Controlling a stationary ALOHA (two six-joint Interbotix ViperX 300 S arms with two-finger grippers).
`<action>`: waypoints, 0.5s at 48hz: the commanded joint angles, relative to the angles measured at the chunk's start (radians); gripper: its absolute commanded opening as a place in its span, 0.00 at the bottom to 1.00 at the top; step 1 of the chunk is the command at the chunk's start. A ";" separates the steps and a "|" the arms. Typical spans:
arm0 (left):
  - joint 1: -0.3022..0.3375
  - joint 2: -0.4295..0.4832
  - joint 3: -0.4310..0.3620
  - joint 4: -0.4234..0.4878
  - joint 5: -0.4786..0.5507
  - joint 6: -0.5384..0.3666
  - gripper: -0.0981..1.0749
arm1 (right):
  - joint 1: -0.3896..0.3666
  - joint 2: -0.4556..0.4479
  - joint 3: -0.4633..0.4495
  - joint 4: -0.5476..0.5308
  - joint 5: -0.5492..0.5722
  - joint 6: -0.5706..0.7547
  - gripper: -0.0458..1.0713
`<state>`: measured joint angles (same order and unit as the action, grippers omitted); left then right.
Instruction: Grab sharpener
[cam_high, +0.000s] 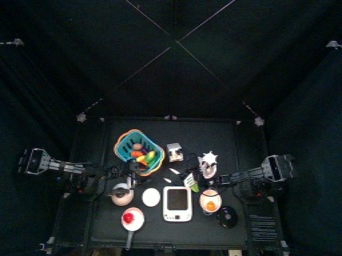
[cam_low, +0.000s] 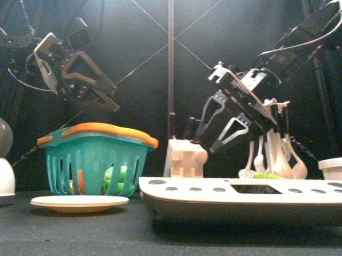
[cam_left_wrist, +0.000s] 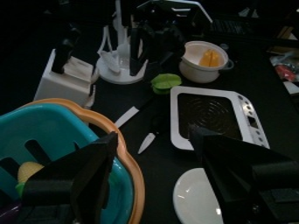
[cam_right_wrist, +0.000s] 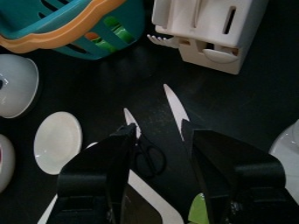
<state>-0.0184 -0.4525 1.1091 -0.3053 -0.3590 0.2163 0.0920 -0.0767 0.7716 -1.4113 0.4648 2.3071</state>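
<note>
The sharpener looks to be the white slotted block (cam_right_wrist: 211, 31) beside the basket; it also shows as a white block (cam_low: 187, 158) in the front view and past the basket (cam_left_wrist: 65, 79) in the left wrist view. My right gripper (cam_right_wrist: 163, 171) hangs open above a white knife and a pair of scissors, short of the block, with nothing between its jaws. It shows raised on the right (cam_low: 221, 125). My left gripper (cam_left_wrist: 152, 175) is wide open and empty above the basket's edge, high on the left (cam_low: 80, 85).
A teal basket with an orange rim (cam_low: 96, 155) holds small items. A white electric hob lies in front, a white plate (cam_low: 80, 203) left of it. A utensil rack (cam_left_wrist: 117, 52), a cup (cam_left_wrist: 208, 59) and a green piece (cam_left_wrist: 167, 81) stand further back.
</note>
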 joint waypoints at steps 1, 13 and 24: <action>-0.006 -0.003 -0.014 -0.003 0.003 0.000 0.92 | 0.000 -0.032 -0.029 -0.017 0.005 -0.003 0.78; -0.002 -0.003 -0.012 0.000 0.014 0.002 0.92 | 0.002 -0.150 -0.066 -0.236 -0.021 -0.032 0.77; 0.002 -0.003 -0.014 0.002 0.017 0.002 0.92 | -0.015 -0.278 -0.078 -0.190 -0.041 -0.239 0.78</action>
<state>-0.0184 -0.4525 1.1091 -0.3068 -0.3390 0.2178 0.0890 -0.2945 0.7133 -1.6276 0.4249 2.1200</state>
